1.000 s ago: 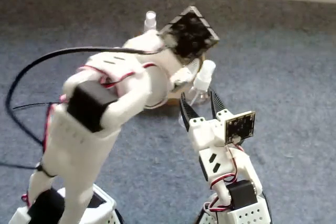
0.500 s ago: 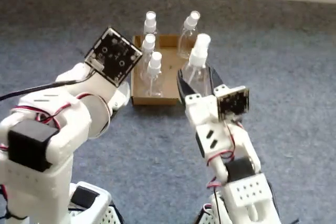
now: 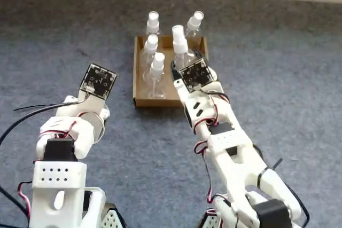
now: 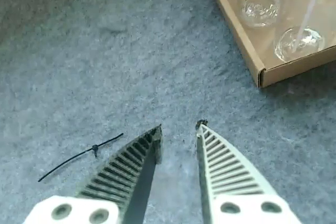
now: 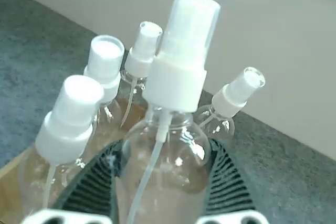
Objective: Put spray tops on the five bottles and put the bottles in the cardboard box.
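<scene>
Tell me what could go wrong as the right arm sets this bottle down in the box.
1. The held bottle sits in the right gripper close beside a capped bottle. Lowering it or opening the gripper might tip that neighbour.
2. Its clear, rounded body is gripped only at the sides, so it may slip or tilt on release and fall over in the cardboard box.

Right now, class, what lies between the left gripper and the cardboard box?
Bare carpet, as the left wrist view shows, from the left gripper to the corner of the cardboard box. A black tie lies to one side.
</scene>
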